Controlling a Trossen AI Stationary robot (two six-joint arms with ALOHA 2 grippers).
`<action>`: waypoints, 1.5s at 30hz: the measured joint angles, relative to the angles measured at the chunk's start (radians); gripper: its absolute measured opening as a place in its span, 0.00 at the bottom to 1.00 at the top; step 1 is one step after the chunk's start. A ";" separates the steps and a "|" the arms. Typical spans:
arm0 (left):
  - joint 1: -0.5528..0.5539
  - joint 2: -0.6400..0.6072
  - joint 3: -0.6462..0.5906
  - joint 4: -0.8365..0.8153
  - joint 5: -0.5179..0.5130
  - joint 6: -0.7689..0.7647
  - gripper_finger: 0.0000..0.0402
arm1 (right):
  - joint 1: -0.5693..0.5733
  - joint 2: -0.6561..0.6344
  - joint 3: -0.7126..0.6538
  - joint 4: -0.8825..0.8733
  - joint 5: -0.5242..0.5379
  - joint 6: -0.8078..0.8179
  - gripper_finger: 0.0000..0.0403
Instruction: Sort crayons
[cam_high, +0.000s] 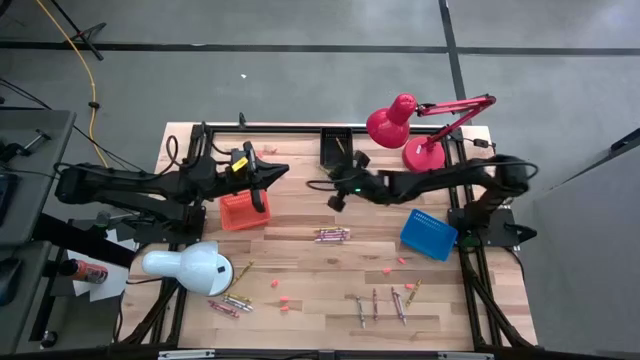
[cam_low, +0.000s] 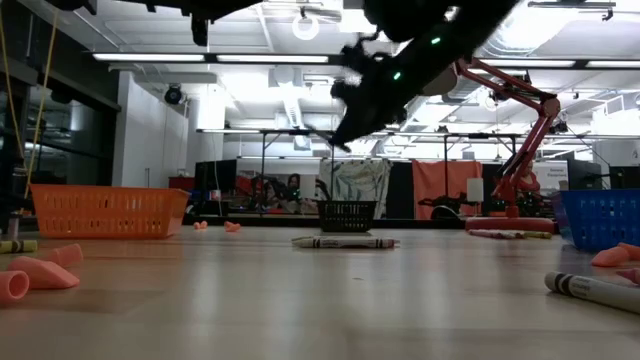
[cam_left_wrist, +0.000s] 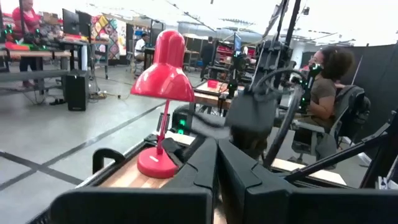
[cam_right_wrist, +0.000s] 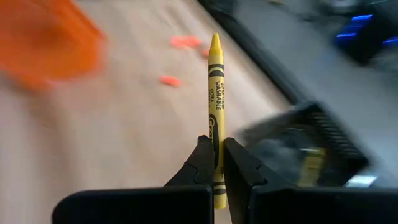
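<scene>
- my right gripper (cam_right_wrist: 216, 163) pinches a yellow crayon (cam_right_wrist: 215, 106), tip pointing forward, above the table (cam_high: 300, 230) between the orange basket (cam_high: 243, 211) and the black basket (cam_high: 338, 146).
- my left gripper (cam_left_wrist: 217, 163) is closed on nothing, raised over the orange basket.
- other crayons (cam_high: 332, 235) lie at mid-table and along the near edge.
- a blue basket (cam_high: 428, 234) sits at my right.

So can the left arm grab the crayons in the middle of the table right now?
Probably yes. The left gripper is shut and empty, above the orange basket. The bunch of crayons lies on open wood with nothing around it. The right gripper, holding a yellow crayon, hangs close and might crowd it.
</scene>
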 joint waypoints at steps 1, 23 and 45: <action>0.000 -0.002 0.000 0.004 0.000 0.012 0.01 | -0.004 0.033 0.036 -0.030 0.055 -0.032 0.00; 0.000 -0.009 0.000 0.001 0.000 0.023 0.01 | -0.211 0.293 0.232 -0.237 0.130 -0.033 0.05; 0.000 -0.009 0.000 -0.007 -0.001 0.024 0.01 | -0.194 0.053 0.231 -0.363 -0.324 -0.012 0.48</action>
